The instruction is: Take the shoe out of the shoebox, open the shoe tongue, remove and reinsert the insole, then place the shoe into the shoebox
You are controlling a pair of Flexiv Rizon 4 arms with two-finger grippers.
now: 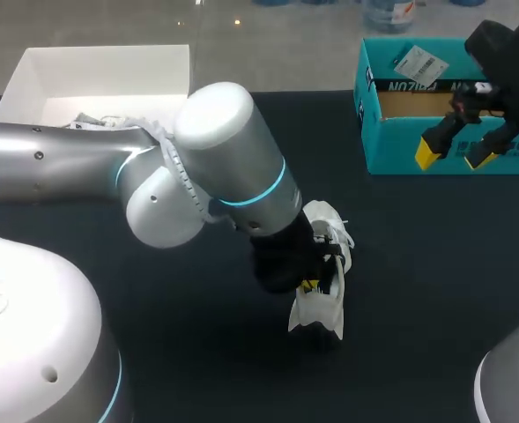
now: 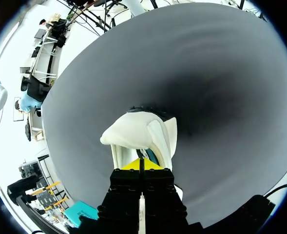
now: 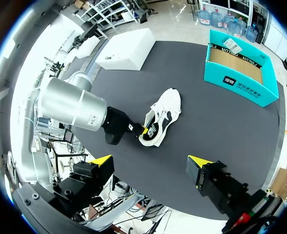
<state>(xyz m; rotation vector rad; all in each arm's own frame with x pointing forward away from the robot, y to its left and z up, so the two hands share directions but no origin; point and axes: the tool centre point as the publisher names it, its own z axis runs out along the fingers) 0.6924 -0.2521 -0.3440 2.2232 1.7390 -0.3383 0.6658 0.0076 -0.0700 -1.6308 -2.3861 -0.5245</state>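
Head view shows the white shoe [image 1: 325,273] on the surface [image 1: 435,291] at lower centre, my left hand [image 1: 310,286] closed at its heel, right hand [image 1: 455,155] open at upper right; probably light and floppy, so I'd grip the stiffer heel collar

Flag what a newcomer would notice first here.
The big silver left arm stretches across the dark table, with the left pincer closed at the opening of the white shoe lying mid-table. At the far right edge sits the open teal shoebox. The right pincer hangs open, high off the table.
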